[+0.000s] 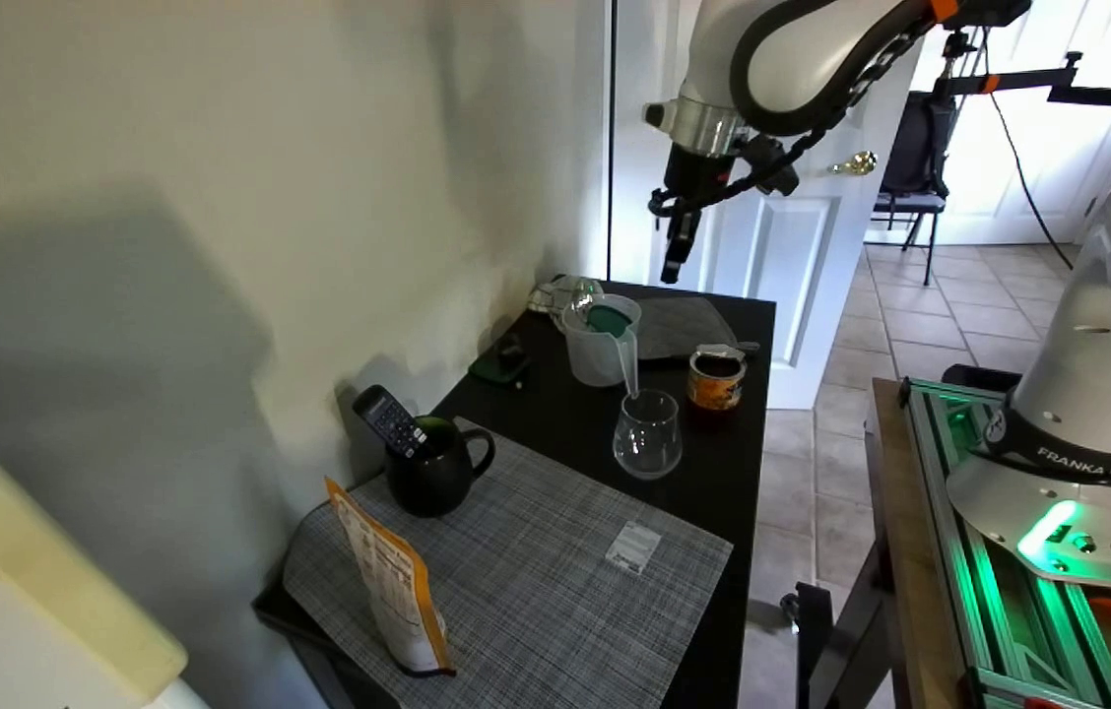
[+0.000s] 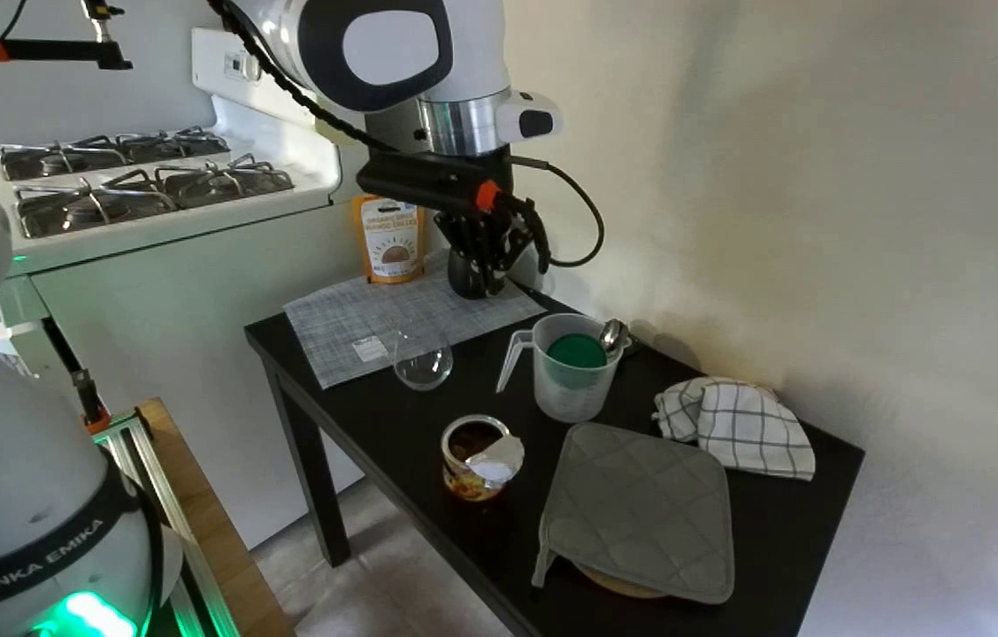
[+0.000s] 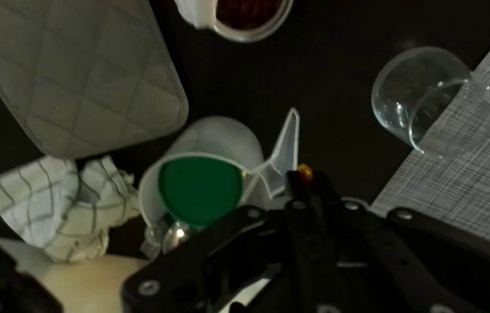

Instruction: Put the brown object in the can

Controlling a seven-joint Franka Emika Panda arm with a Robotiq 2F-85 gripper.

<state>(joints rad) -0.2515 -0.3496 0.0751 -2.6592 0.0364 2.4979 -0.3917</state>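
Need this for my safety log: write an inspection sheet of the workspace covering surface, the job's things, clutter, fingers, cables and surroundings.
Surface: black table, grey mat over one end.
Can: open and upright, shiny lid bent back at the rim, dark contents.
Brown piece: small, orange-brown in the wrist view; too little shows to identify it.
Clutter: glass, jug, pot holder and checked cloth; on the mat, a pouch and a mug holding a remote.
Fingers: raised above the table, apparently closed on the brown piece.
Cables: black cable loops out beside the arm.
Surroundings: wall along the table; stove, door and chair in the background.
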